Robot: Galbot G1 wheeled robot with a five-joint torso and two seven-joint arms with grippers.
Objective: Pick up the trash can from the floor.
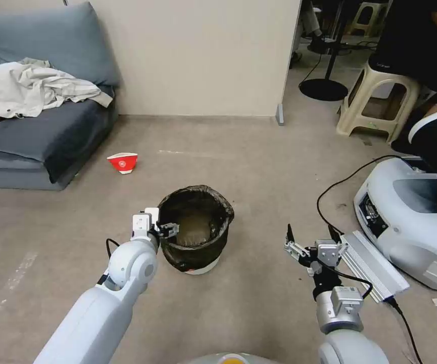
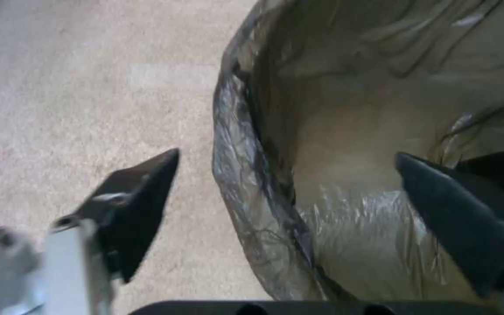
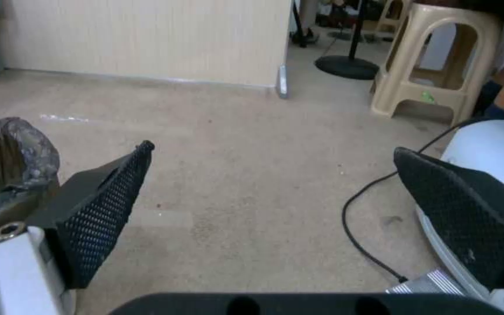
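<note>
The trash can (image 1: 213, 205), a small white bin lined with a wrinkled black bag, stands upright on the floor (image 1: 258, 167) just ahead of me. My left gripper (image 1: 166, 230) is at the bin's left rim and open. In the left wrist view the left gripper (image 2: 287, 154) straddles that rim of the trash can (image 2: 351, 109): one finger hangs outside over the carpet, the other inside the bag. Off to the bin's right, my right gripper (image 1: 310, 232) hovers open above bare carpet, holding nothing. The right wrist view has the right gripper (image 3: 274, 148) with the trash can (image 3: 7, 148) at its edge.
A red-and-white paper cup (image 1: 123, 162) lies on the carpet near a grey sofa (image 1: 51, 136). At right stand another white robot's base (image 1: 410, 217), a silver box (image 1: 372, 263) and a black cable (image 1: 339, 187). A beige stool (image 1: 377, 101) and a wall (image 1: 198, 55) lie beyond.
</note>
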